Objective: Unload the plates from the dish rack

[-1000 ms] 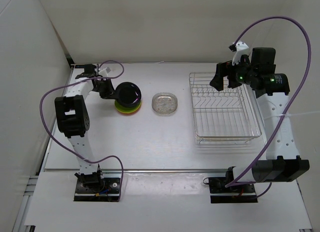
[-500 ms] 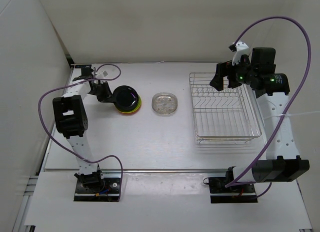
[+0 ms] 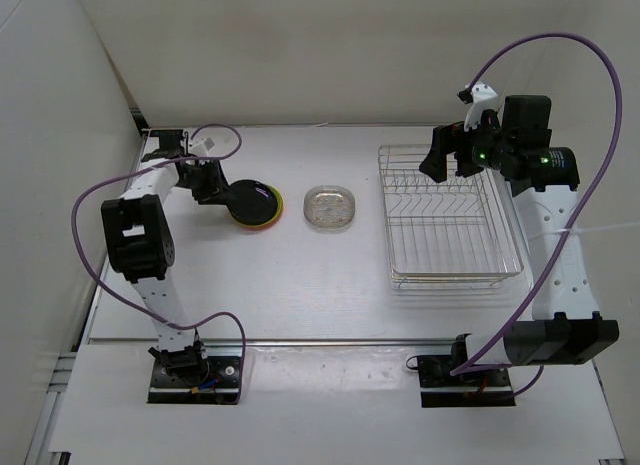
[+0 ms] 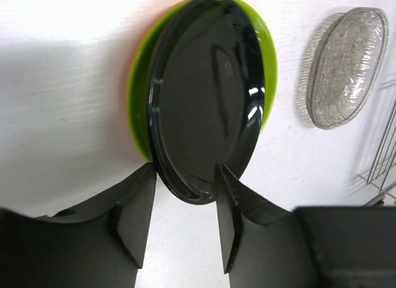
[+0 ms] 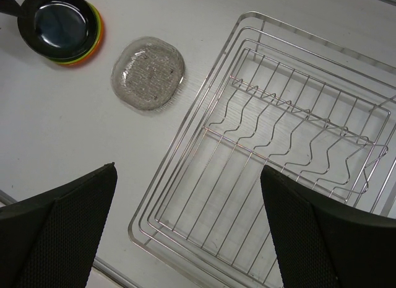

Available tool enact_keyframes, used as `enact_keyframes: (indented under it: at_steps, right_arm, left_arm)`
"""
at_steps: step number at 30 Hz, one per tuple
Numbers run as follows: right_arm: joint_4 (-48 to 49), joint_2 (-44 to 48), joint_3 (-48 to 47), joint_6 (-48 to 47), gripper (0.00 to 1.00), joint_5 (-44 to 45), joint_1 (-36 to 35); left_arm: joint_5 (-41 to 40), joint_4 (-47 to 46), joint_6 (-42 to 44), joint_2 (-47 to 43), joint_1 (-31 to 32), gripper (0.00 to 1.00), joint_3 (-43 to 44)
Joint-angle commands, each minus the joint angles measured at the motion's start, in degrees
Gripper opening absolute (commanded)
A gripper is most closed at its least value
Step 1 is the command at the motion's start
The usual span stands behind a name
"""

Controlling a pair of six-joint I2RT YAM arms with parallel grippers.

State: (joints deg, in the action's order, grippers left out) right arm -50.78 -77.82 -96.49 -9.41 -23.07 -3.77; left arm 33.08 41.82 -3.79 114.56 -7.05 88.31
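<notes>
**All four plates lie left of the dish rack**

Just left of it sits the clear plate. Farther left, the black plate tops the yellow-green plate and the orange plate. The left gripper, fingers spread, straddles the black plate's rim. The right gripper hangs wide apart above the rack.

Bright, even overhead light w/ soft shadows on the white table. Glare streaks on the black plate. Wrist-cam foregrounds look blurry.

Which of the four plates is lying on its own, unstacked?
The clear plate: it lies alone on the table beside the dish rack, while the black plate sits stacked on the yellow-green plate and orange plate.
</notes>
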Motion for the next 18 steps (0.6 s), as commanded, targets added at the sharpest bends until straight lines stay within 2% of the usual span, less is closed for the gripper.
enact_keyframes:
  at_steps: [1,6,10,14,18]
  right_arm:
    - [1.04,0.65,-1.33,-0.26,1.0,-1.1,0.17]
    - [1.04,0.65,-1.33,-0.26,1.0,-1.63,0.17]
    - [1.04,0.65,-1.33,-0.26,1.0,-1.63,0.17]
    - [1.04,1.7,-0.81,-0.26,1.0,-1.63,0.17]
    - [1.04,1.71,-0.81,-0.26,1.0,-1.63,0.17]
  left_arm:
    - [1.99,-0.25,1.41,-6.8,1.15,0.54,-0.42]
    - [1.99,0.28,1.42,-8.13,1.78,0.59,-0.42]
    - [0.94,0.28,1.42,-8.13,2.3,0.69,-1.21]
    - [-0.12,0.28,1.42,-8.13,2.3,0.72,-1.74]
    - [-2.58,1.33,1.42,-7.07,2.3,0.81,-1.22]
